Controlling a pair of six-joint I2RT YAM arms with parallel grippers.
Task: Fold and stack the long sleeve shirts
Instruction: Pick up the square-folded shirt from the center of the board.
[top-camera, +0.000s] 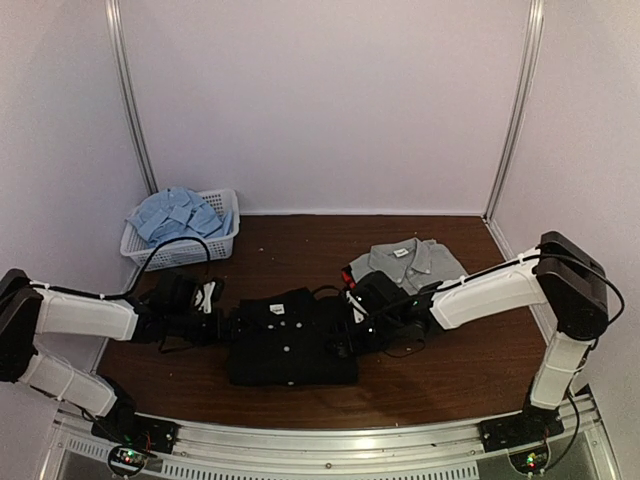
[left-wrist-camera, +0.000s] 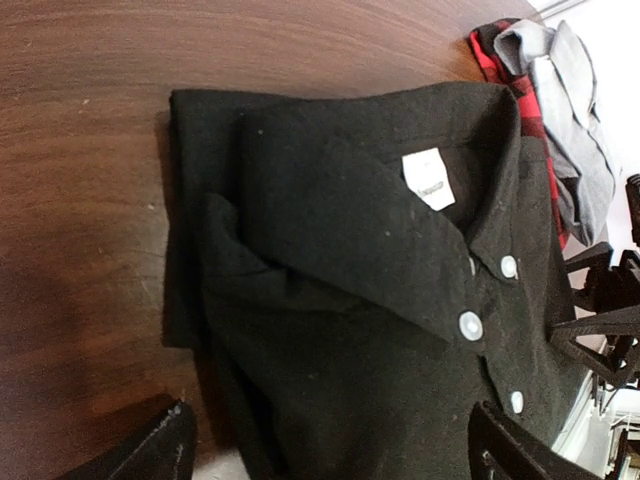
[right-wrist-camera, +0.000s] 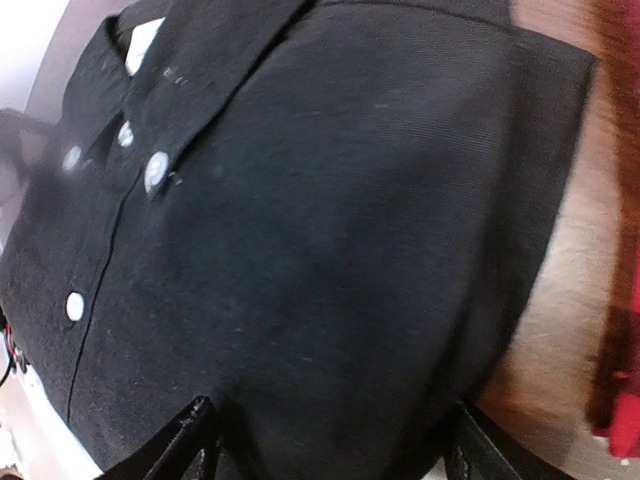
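A black long sleeve shirt (top-camera: 290, 340) lies folded on the table's middle, collar and white buttons up (left-wrist-camera: 360, 250) (right-wrist-camera: 300, 220). My left gripper (top-camera: 225, 325) (left-wrist-camera: 335, 450) is open at its left side, one finger over the bare table and the other over the cloth. My right gripper (top-camera: 345, 335) (right-wrist-camera: 330, 450) is open at the shirt's right side, jaws spread wide with black cloth between them. A folded grey shirt (top-camera: 415, 262) (left-wrist-camera: 575, 110) lies at the back right on a red-and-black plaid shirt (top-camera: 350, 275) (left-wrist-camera: 500, 50). A light blue shirt (top-camera: 180, 215) is crumpled in the basket.
A white mesh basket (top-camera: 225, 245) stands at the back left by the wall. Pale walls close in the brown table (top-camera: 460, 370) on three sides. A metal rail (top-camera: 350, 445) with both arm bases runs along the near edge.
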